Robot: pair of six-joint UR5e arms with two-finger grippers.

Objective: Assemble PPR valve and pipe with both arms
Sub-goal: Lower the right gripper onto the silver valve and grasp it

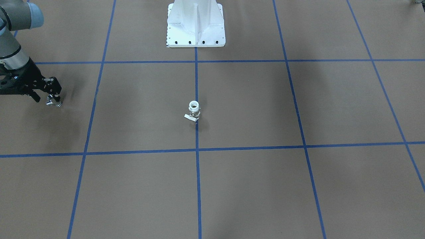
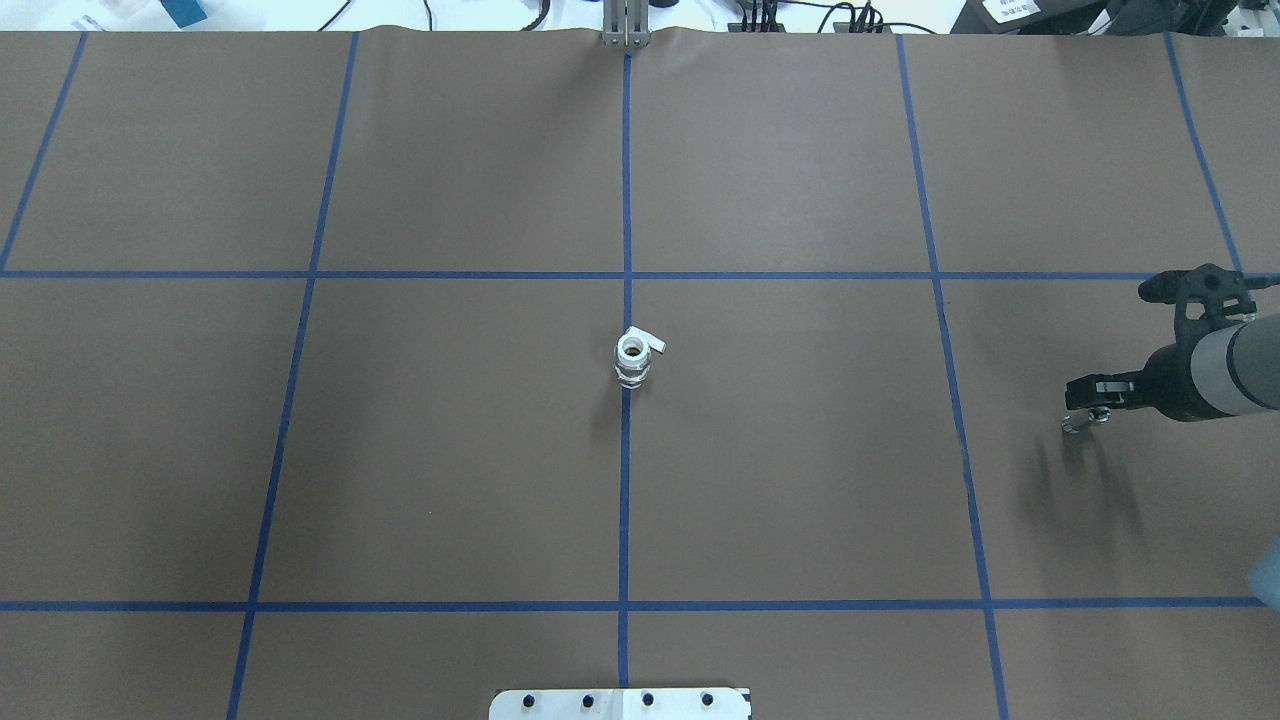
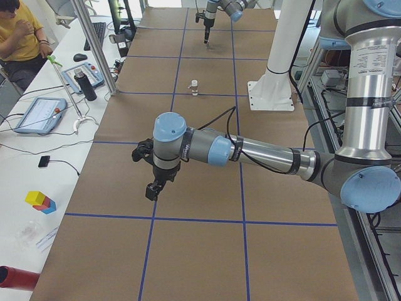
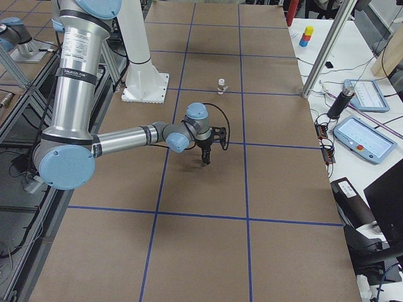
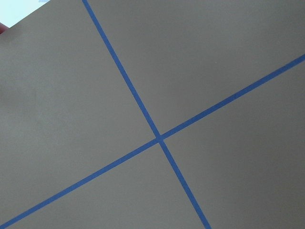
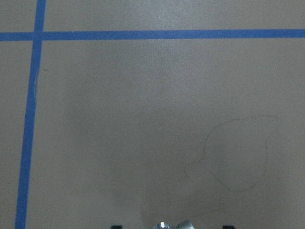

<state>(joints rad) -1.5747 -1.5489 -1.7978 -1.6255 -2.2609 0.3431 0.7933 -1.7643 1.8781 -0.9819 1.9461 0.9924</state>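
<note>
The PPR valve (image 1: pixel 194 111) stands upright at the table's centre on a blue tape line, white ring end up and pale lever tab to the side; it also shows in the overhead view (image 2: pixel 633 358). My right gripper (image 1: pixel 49 99) hovers above the table far to the valve's side, closing on the small chrome pipe (image 1: pixel 53 102), which also shows overhead (image 2: pixel 1078 423) and at the bottom edge of the right wrist view (image 6: pixel 174 225). My left gripper (image 3: pixel 152 190) shows only in the left side view, well above the table; I cannot tell whether it is open or shut.
The white bolted pedestal (image 1: pixel 196 26) stands at the robot's side of the table. Blue tape lines grid the brown surface. A side bench with tablets, a bottle (image 3: pixel 88 86) and a seated operator (image 3: pixel 19 37) runs along the far edge.
</note>
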